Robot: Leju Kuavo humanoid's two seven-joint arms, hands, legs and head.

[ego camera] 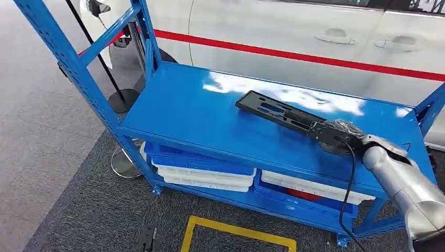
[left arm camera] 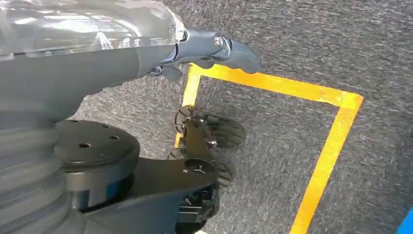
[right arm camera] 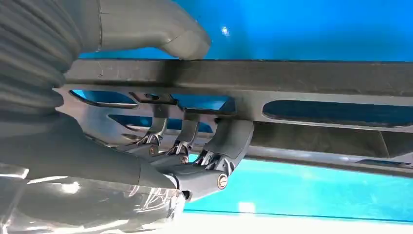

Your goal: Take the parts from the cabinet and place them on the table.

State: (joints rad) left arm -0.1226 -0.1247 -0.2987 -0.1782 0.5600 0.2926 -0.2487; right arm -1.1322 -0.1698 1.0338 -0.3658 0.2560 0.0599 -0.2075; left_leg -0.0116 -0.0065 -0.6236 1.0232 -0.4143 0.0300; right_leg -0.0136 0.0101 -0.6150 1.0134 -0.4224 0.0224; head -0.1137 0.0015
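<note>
From my head cam the right hand (ego camera: pixel 336 135) has hold of the long black part (ego camera: pixel 278 111) by its near end; the part lies flat on the top shelf (ego camera: pixel 194 115) of the blue rack, running away from the hand toward the far left; I can't tell whether it's resting fully on the shelf or lifted a touch. On the right wrist cam the fingers (right arm camera: pixel 221 146) curl round one edge of the part (right arm camera: pixel 311 78) and the thumb (right arm camera: pixel 160 29) presses on the other side, so it's a proper closed grip on it; blue shelf surface (right arm camera: pixel 316 24) shows through the part's cutouts.

Left hand (left arm camera: pixel 214 48) hangs down over grey carpet; its fingers look stretched out with nothing in them; a yellow tape outline (left arm camera: pixel 331 146) is on the floor below it.

Lower down the rack I see blue bins (ego camera: pixel 199 160) with white trays (ego camera: pixel 207 178) stacked in them; a white car with a red stripe (ego camera: pixel 294 52) is parked right behind the rack; the yellow floor marking (ego camera: pixel 239 231) sits in front of it.
</note>
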